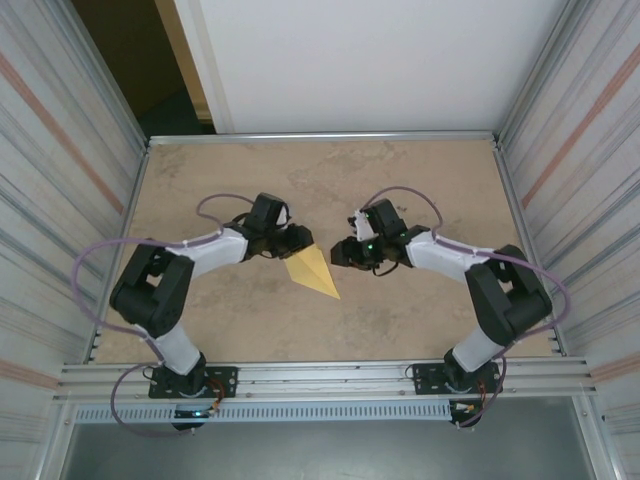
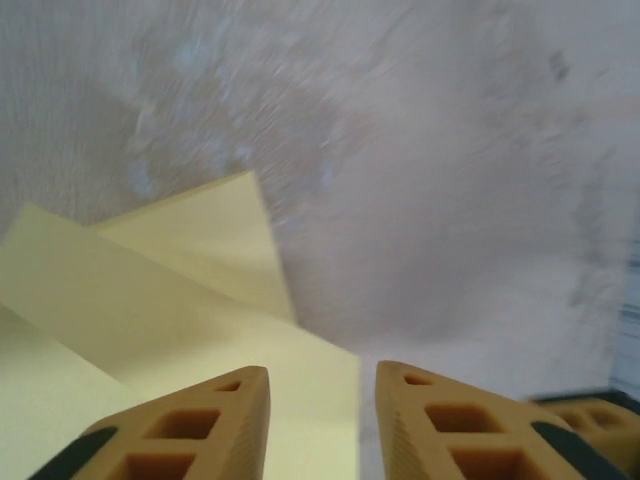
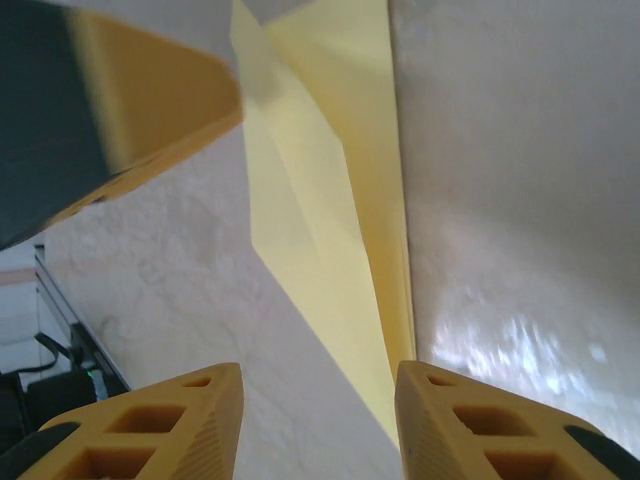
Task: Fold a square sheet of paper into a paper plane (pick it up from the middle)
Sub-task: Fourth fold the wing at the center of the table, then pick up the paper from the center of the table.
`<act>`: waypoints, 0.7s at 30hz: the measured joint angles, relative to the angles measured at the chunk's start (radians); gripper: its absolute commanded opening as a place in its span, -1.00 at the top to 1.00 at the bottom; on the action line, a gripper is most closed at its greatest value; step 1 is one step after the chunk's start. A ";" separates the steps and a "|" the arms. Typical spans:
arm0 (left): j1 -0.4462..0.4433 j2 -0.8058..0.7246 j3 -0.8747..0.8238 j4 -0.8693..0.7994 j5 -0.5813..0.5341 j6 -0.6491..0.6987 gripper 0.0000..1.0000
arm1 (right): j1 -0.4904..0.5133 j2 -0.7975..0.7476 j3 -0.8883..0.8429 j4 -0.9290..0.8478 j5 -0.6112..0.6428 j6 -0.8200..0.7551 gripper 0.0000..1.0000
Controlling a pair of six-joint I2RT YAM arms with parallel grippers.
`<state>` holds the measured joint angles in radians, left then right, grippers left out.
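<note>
Two grippers flank the paper plane (image 1: pixel 313 270) on the table (image 1: pixel 420 180). The left gripper (image 2: pixel 320 372) has its jaws parted and grips nothing, with the folded yellow paper lying flat just ahead and beneath one finger. The right gripper (image 3: pixel 320 368) is also parted and empty, the plane's narrowing end just beside one finger.

Nothing readable is showing: no lettering, label, brand, number or sign is appearing on the paper plane (image 1: pixel 313 269) or on the desk (image 1: pixel 400 330) around it.
</note>
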<state>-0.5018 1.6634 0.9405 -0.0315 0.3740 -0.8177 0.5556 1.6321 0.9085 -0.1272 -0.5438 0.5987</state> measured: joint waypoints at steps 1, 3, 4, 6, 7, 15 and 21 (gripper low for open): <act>0.011 -0.024 -0.008 0.007 0.000 -0.003 0.18 | 0.000 0.026 0.020 0.009 -0.003 0.000 0.11; 0.045 -0.082 -0.043 0.026 0.000 -0.011 0.08 | 0.000 0.086 0.060 0.026 -0.012 -0.005 0.12; 0.060 -0.100 -0.060 0.029 0.000 -0.018 0.06 | 0.000 0.108 0.074 0.029 -0.016 -0.005 0.12; 0.094 -0.135 -0.106 0.036 0.000 -0.027 0.01 | 0.000 0.159 0.105 0.032 -0.033 -0.008 0.14; 0.109 -0.147 -0.128 0.035 0.000 -0.031 0.00 | 0.000 0.175 0.114 0.035 -0.037 -0.008 0.16; 0.161 -0.198 -0.236 0.040 0.026 -0.063 -0.08 | 0.000 0.263 0.145 0.072 -0.116 -0.029 0.62; 0.181 -0.214 -0.267 0.080 0.059 -0.081 -0.08 | 0.000 0.278 0.157 0.105 -0.145 -0.035 0.92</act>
<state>-0.3210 1.4498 0.6731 0.0483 0.4328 -0.8986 0.5556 1.9106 1.0653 -0.0219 -0.6884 0.5636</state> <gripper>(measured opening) 0.540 0.066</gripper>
